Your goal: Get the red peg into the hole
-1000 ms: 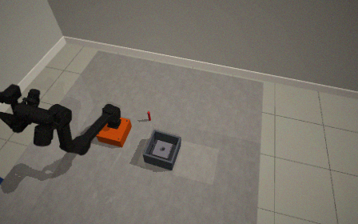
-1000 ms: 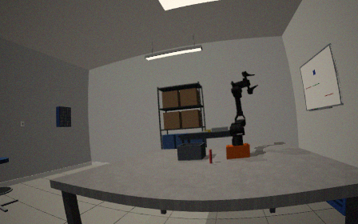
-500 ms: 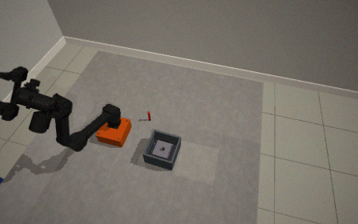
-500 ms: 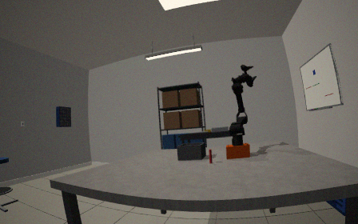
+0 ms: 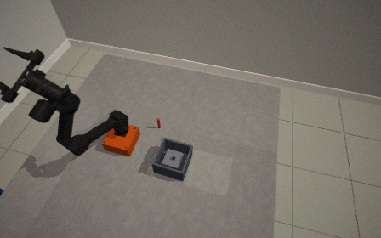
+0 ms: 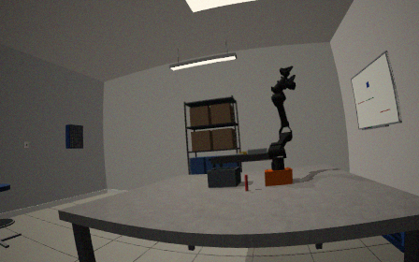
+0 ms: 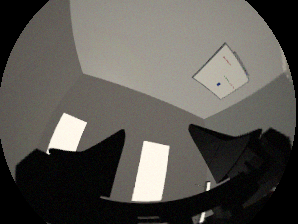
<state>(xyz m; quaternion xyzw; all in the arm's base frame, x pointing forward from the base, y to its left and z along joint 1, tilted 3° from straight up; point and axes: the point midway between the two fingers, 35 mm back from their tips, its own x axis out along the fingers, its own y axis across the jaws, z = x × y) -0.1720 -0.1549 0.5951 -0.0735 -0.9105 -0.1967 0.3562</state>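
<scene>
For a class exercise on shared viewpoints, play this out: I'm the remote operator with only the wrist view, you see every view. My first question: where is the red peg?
Observer: It stands upright on the table, outside the box.
Operator: Which side of the peg is the box on in the exterior view?
Observer: Just left of it.
Operator: And the hole in the plate?
Observer: The top view shows the hole uncovered, with no peg in it.
</scene>
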